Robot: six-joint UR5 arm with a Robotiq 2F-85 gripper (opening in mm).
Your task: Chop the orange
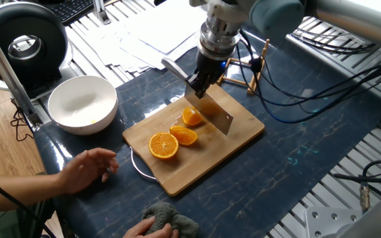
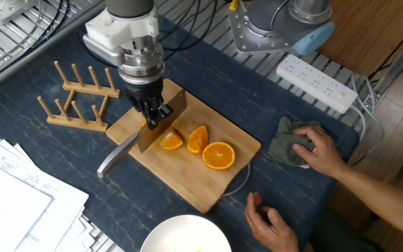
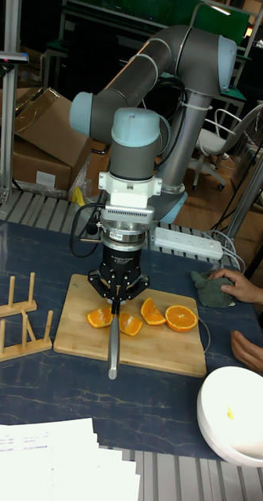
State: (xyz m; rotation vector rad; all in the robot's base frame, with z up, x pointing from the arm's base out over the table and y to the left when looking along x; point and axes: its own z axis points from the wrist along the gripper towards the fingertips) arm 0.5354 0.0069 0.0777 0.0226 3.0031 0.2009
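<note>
My gripper (image 1: pixel 200 82) (image 2: pixel 152 112) (image 3: pixel 116 293) is shut on a knife (image 2: pixel 161 122), held blade down over the wooden cutting board (image 1: pixel 197 165). The knife handle (image 3: pixel 112 344) points toward the tall view's camera. The orange (image 1: pixel 191 117) (image 2: pixel 171 140) lies right beside the blade. In the tall view it shows as two chunks, one (image 3: pixel 100 317) left of the knife and one (image 3: pixel 130 323) right of it. A slim wedge (image 2: pixel 198 138) and a round half (image 2: pixel 219 155) lie further along the board.
A white bowl (image 1: pixel 83 104) stands off the board's end. A wooden rack (image 2: pixel 75 101) sits beside the board. A person's hand (image 1: pixel 84 168) rests near the bowl, the other hand (image 2: pixel 320 150) on a grey cloth (image 2: pixel 285 143). Papers and a power strip (image 2: pixel 317 80) lie at the edges.
</note>
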